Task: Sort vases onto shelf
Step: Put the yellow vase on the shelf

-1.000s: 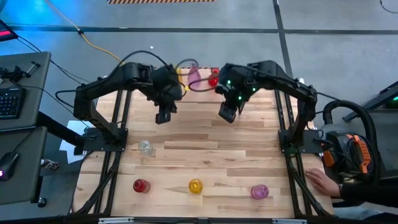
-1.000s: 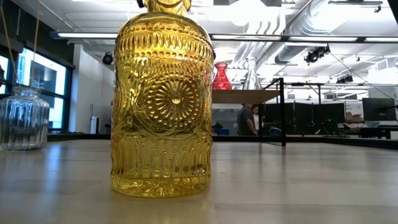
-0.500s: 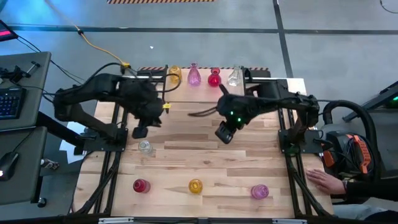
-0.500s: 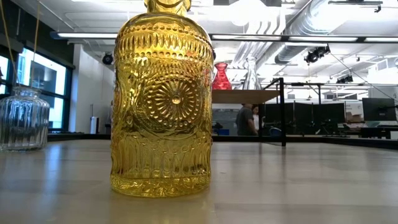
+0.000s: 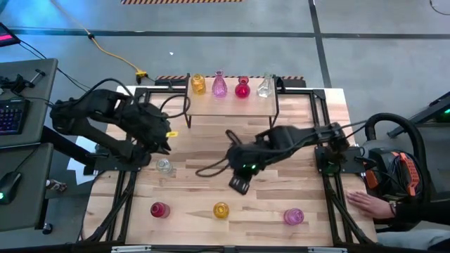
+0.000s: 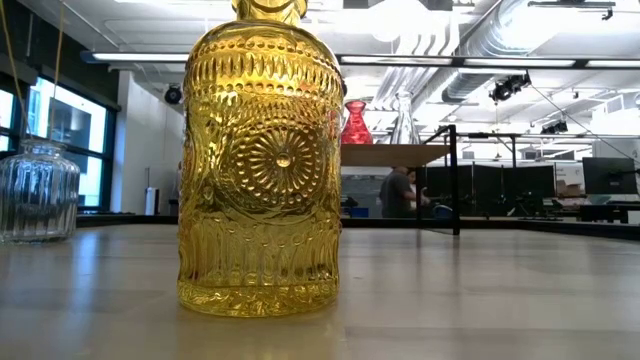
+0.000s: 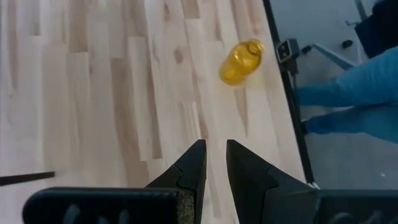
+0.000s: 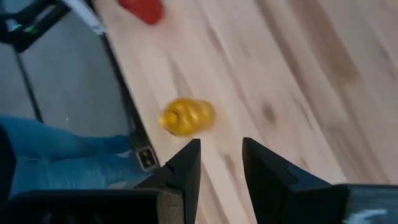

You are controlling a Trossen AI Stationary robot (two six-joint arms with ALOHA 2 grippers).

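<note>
Looking down: four vases on the shelf [image 5: 232,105], one per colour; yellow vase [image 5: 221,210] waits near the front edge. Your right gripper [image 5: 240,185] hangs just behind it, likely next pick. Wrist views: both grippers empty, jaws narrowly parted; left gripper [image 7: 215,163] too.

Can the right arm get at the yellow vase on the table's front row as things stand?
Probably yes. The right end effector hangs empty, fingers slightly apart, just behind the yellow vase, with bare table between them; red vase and pink vase stand well aside.
</note>
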